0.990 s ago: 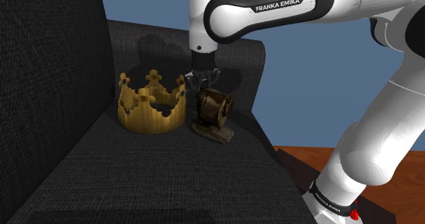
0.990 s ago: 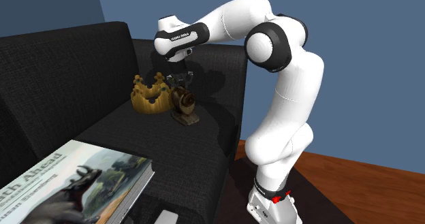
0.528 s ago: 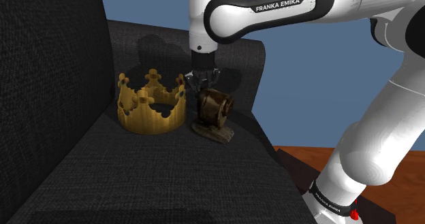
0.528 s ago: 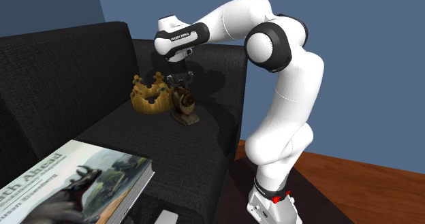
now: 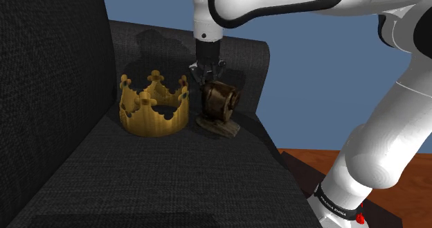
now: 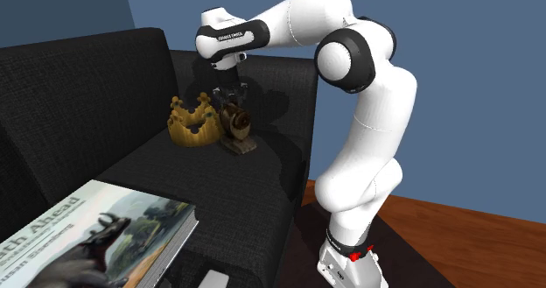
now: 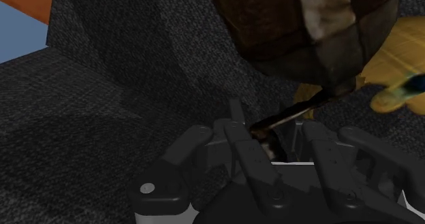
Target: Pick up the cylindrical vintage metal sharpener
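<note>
Black fabric covers the sofa [image 5: 83, 171] in the shoulder view, where the gripper [image 5: 208, 75] points straight down with the brown sharpener [image 5: 220, 103] directly beneath, against its fingertips. The drum sits uppermost over a flat foot. A gold crown [image 5: 154, 112] stands just beside the gripper, toward the shoulder view's left. Whether the foot is clear of the cushion cannot be told.

Second exterior view: the sharpener [image 6: 236, 124] hangs close below the gripper [image 6: 229, 98] with the crown close beside, and a book [image 6: 96, 234] lies well apart from the gripper.

Wrist view: the fingers are pressed close, pinching a thin dark part of the sharpener [image 7: 286, 25], whose drum looms just beyond them. The piece looks rigid, hard-skinned and probably heavy for so slim a hold. Held there it may swing or slip, and the drum's flanks look the surer purchase.
</note>
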Robot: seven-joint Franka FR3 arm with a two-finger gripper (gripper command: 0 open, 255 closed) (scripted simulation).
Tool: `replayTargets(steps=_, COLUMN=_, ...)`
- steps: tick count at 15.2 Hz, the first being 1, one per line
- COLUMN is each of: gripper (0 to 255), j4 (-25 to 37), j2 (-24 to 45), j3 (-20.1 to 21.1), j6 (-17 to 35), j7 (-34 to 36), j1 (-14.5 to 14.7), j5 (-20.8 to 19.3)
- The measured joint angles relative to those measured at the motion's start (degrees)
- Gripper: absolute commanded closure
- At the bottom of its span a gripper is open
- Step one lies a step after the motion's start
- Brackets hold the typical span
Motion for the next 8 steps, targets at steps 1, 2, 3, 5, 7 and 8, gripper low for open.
replayTargets(steps=1, gripper=255, j4=0.45, j2=-0.22, j3=-0.05, j6=-0.64, j7=-0.16, j1=-0.03, j5=0.08)
replayTargets(steps=2, gripper=255, j4=1.41, j2=-0.06, j3=-0.01, j6=-1.47, j7=-0.16, j1=-0.01, j5=0.04)
replayTargets(steps=3, gripper=255, j4=2.14, j2=-0.03, j3=-0.09, j6=-2.14, j7=-0.39, j1=-0.08, j5=0.02)
replayTargets(steps=5, gripper=255, j4=3.96, j2=0.11, j3=0.07, j6=-3.86, j7=-0.26, j1=0.05, j5=0.02)
replayTargets(steps=7, gripper=255, j4=5.96, j2=0.51, j3=0.00, j6=-5.46, j7=-0.58, j1=-0.04, j5=-0.12)
replayTargets(steps=8, gripper=255, j4=6.38, j2=0.52, j3=0.00, j6=-5.86, j7=-0.60, j1=-0.04, j5=-0.12)
